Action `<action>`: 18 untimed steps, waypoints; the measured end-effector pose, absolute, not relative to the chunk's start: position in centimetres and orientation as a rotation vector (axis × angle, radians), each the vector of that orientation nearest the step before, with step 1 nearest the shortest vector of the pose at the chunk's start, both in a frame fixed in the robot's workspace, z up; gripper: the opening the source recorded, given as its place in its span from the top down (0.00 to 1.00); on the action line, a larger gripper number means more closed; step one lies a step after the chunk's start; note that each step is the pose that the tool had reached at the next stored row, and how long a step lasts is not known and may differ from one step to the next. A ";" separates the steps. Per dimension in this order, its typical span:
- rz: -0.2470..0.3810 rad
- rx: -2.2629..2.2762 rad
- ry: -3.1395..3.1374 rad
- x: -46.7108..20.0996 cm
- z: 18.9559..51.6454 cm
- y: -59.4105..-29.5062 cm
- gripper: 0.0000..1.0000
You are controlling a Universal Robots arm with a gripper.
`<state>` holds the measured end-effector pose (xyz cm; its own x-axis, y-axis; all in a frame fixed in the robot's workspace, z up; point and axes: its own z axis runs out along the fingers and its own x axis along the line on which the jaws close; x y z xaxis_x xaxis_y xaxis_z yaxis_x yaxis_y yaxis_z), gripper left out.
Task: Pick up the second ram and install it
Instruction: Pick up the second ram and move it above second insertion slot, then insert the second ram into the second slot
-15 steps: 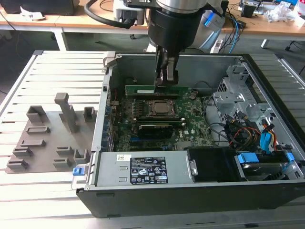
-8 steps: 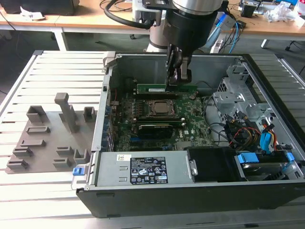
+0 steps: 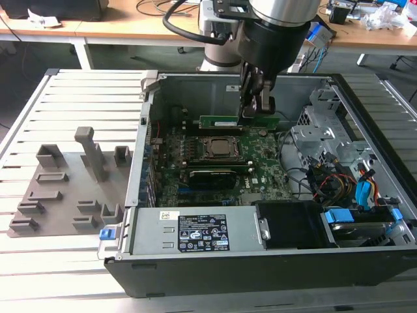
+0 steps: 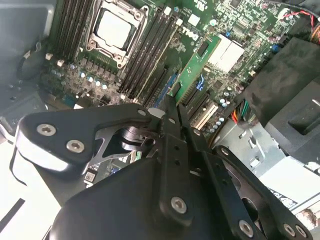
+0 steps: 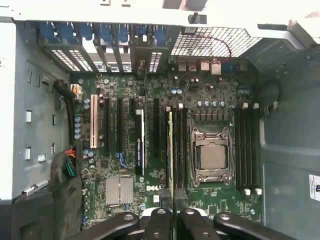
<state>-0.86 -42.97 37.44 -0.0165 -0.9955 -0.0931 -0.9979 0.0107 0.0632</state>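
My gripper (image 3: 256, 112) is shut on the second ram (image 3: 225, 122), a narrow green stick with a pale label. I grip it near its middle. It hangs level inside the open computer case, over the memory slots on the near side of the CPU socket (image 3: 221, 149). In the first wrist view the second ram (image 5: 170, 150) shows edge-on between my fingertips (image 5: 170, 216), lined up along a slot beside the CPU socket (image 5: 211, 156). In the second wrist view the green stick (image 4: 197, 65) runs out from the gripper (image 4: 172, 107). Whether it touches the slot is unclear.
A black-covered card (image 3: 212, 175) stands on the near side of the socket. The case walls (image 3: 148, 124) surround the board, with a drive cage and cables (image 3: 332, 176) at the exterior view's right and a power supply (image 3: 195, 231) in front. A grey fixture plate (image 3: 71, 189) lies outside the case on the exterior view's left.
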 end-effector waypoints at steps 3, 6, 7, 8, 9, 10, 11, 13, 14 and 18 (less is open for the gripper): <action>0.173 -2.188 2.217 -0.8 37.4 -43.0 0.87; 0.173 -2.188 2.217 -0.8 37.4 -43.0 0.87; 0.173 -2.188 2.217 -0.8 37.4 -43.0 0.87; 0.173 -2.188 2.217 -0.8 37.3 -43.0 0.87; 0.174 -2.187 2.217 -0.8 36.9 -43.0 0.87; 0.177 -2.186 2.215 -0.8 36.7 -42.9 0.87; 0.180 -2.184 2.213 -0.8 36.4 -42.9 0.87; 0.182 -2.183 2.212 -0.8 36.0 -42.9 0.87; 0.183 -2.183 2.212 -0.8 35.8 -42.9 0.87; 0.183 -2.183 2.212 -0.8 35.1 -42.9 0.87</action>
<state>-0.82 -42.87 35.11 -0.0164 -0.9945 -0.1031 -0.9979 0.0099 0.0633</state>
